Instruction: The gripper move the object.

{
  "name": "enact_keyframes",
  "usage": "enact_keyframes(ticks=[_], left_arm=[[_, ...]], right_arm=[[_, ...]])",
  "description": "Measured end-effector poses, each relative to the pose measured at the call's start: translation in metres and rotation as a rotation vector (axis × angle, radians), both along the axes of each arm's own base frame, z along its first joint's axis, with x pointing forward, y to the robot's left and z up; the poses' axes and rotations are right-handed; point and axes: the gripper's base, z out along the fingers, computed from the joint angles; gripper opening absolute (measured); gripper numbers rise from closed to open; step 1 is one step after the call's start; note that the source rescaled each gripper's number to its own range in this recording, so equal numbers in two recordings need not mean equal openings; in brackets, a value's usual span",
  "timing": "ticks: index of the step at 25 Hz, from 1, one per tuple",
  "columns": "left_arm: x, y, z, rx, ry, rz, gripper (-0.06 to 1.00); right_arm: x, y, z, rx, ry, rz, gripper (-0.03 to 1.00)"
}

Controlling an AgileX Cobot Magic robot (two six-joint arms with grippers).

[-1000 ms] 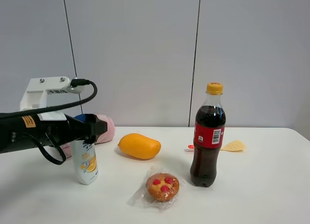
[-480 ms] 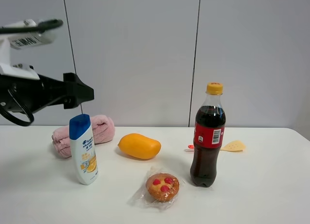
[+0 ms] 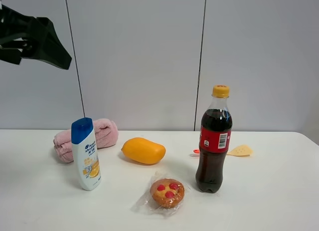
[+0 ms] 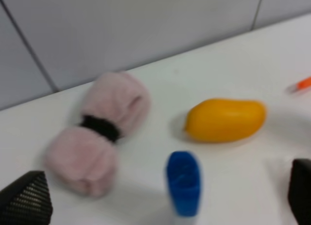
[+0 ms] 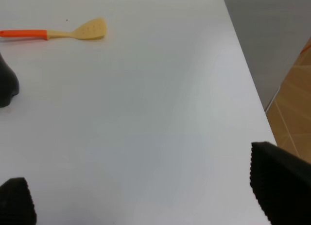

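Shampoo bottle (image 3: pixel 86 154), white with a blue cap, stands upright on the tabletop (image 3: pixel 279 191), free of any grip. Taking this bottle as the landmark: the rolled pink towel (image 3: pixel 89 136) lies just behind it, close to the wall; the orange mango (image 3: pixel 143 150) lies near it on the side toward the cola bottle (image 3: pixel 215 139); the wrapped tart (image 3: pixel 167 192) sits further along that side and nearer the front edge. The cola bottle stands upright well apart from it, with the orange-handled spatula (image 3: pixel 234 151) behind that bottle.

Left gripper (image 3: pixel 37 39) hangs high above the shampoo bottle, touching nothing; its jaws stand wide apart and empty, the blue cap showing between them in the left wrist view. Right gripper (image 5: pixel 141 203) has its jaws apart over bare tabletop, holding nothing.
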Motion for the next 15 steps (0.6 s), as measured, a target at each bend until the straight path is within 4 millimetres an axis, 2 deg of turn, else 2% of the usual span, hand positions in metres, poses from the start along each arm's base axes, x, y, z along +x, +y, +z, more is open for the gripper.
enact_keyframes(ticks=[3, 7, 15], left_arm=[[-0.001, 0.006, 0.019, 0.169, -0.006, -0.036, 0.99], [-0.008, 0.012, 0.034, 0.296, 0.042, -0.075, 0.99], [-0.060, 0.021, 0.054, 0.216, 0.169, -0.170, 0.99]], right_arm=[[0.000, 0.000, 0.000, 0.000, 0.000, 0.000, 1.00], [0.000, 0.000, 0.000, 0.000, 0.000, 0.000, 1.00], [0.000, 0.000, 0.000, 0.000, 0.000, 0.000, 1.00]])
